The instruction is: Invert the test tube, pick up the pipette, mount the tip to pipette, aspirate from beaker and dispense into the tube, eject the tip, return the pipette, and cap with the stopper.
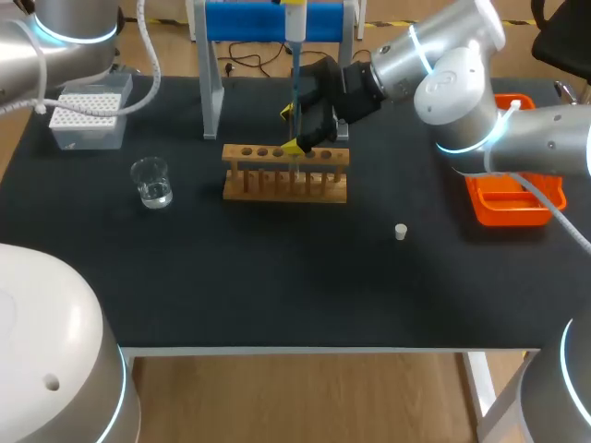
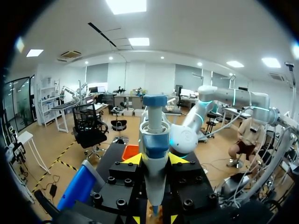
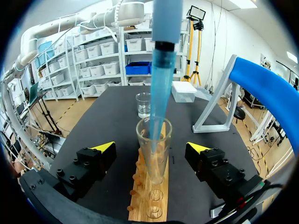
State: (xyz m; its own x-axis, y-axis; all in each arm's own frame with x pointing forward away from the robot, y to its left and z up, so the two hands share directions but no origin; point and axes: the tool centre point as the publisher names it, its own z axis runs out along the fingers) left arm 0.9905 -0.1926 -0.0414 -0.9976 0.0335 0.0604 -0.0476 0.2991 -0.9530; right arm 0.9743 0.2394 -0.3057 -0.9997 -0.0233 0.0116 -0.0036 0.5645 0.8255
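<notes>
**Dispensing step at the rack.** A blue plastic pipette (image 2: 154, 140) was held clenched in the left claw (image 2: 155, 158), gripped on its body below the plunger (image 2: 154, 100). Its slim translucent tip (image 3: 158, 112) was set inside the mouth of a clear tube (image 3: 153, 144). The tube was seen upright in a hole of the wooden rack (image 1: 286, 180) at the middle of the black tabletop (image 1: 277, 277). The right claw (image 3: 152, 147) was released, its yellow-tipped fingers (image 3: 103, 147) spread well apart on either side and touching nothing.

The tube was judged thin-walled, smooth and fragile, and light enough to rock in its hole. A gentle, square hold on its upper wall would be called for. The pipette was judged stiff and light, best held by the body.

A small white stopper (image 1: 400, 232), round and probably rubbery, was seen lying on the tabletop to the right of the rack. A glass beaker (image 1: 151, 182) holding a little clear liquid was seen to the left, near a white tip box (image 1: 88, 115).
</notes>
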